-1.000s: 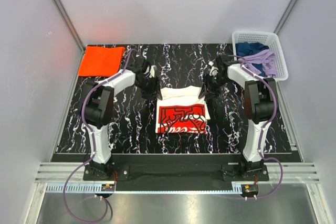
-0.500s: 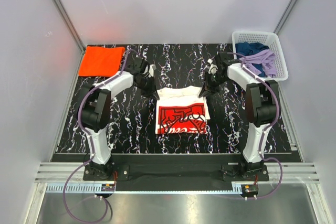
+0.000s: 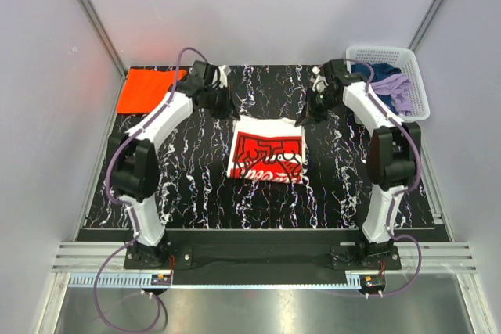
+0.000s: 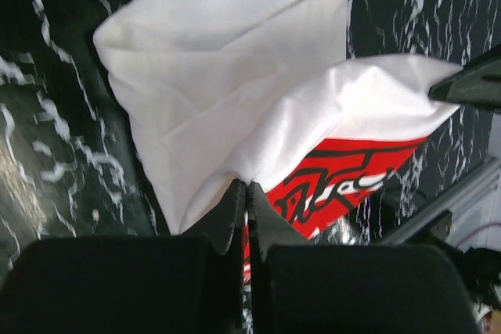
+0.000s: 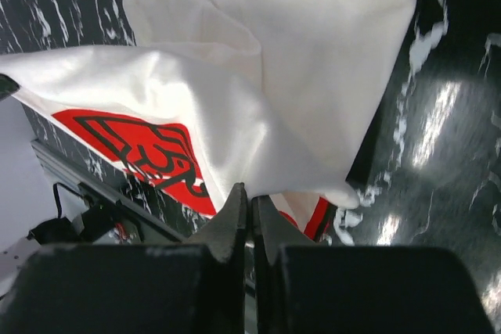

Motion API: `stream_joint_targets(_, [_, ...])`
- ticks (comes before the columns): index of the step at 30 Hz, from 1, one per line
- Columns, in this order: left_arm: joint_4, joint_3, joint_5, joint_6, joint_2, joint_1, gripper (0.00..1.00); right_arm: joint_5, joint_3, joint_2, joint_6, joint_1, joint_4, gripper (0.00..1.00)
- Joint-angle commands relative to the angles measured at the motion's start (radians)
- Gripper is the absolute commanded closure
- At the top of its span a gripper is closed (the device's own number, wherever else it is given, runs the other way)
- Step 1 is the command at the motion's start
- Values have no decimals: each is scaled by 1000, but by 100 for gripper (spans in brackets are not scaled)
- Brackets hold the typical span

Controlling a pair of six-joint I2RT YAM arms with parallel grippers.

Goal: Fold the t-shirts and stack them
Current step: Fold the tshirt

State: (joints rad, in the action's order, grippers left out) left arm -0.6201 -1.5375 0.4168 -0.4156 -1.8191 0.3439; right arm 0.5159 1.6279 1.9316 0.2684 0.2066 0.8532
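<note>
Both sets of jaws stood half open a second ago at the far corners of the large white cloth t-shirt with a red printed graphic (image 3: 266,154). Now the left jaws are pinched shut on its upper-left corner and the right jaws on its upper-right. Both arms have drawn toward the top of the frame, raising that edge off the black marbled bench (image 3: 196,185). The shirt sits mid-frame, its near edge seemingly resting down. The folded bright orange t-shirt (image 3: 145,91) lies at upper left, and this is probably the start of folding the white one too.

Two t-shirts (image 3: 267,149) (image 3: 145,90), one basket (image 3: 381,50), two grippers (image 4: 246,193) (image 5: 250,197)
</note>
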Motion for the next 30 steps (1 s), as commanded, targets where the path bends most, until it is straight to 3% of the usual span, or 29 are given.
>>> stream_joint_targets(1, [13,-125,-13,8,-116,-31,100,4,169,142,-15,-18,-16,100])
stream_joint_targets(6, [104,-260,-15,18,-323,-78,100,-20,398,390,-58,-48,-8,98])
stream_joint_targets(10, [145,-505,-10,41,-535,-100,100,-34,573,523,-28,-84,-52,97])
stream_joint_targets(13, [109,-703,0,20,-658,-121,100,-19,804,665,-46,-90,79,94])
stream_joint_targets(16, [138,-701,-22,-6,-666,-152,100,-8,915,745,-38,-92,124,92])
stream_joint_targets(21, [282,-546,25,-74,-619,-178,100,-11,831,678,8,-93,21,92])
stream_joint_targets(24, [414,-429,51,-115,-533,-169,100,39,698,595,44,-92,-77,92])
stream_joint_targets(30, [482,-371,19,-124,-393,-155,100,38,584,446,81,-92,-184,94])
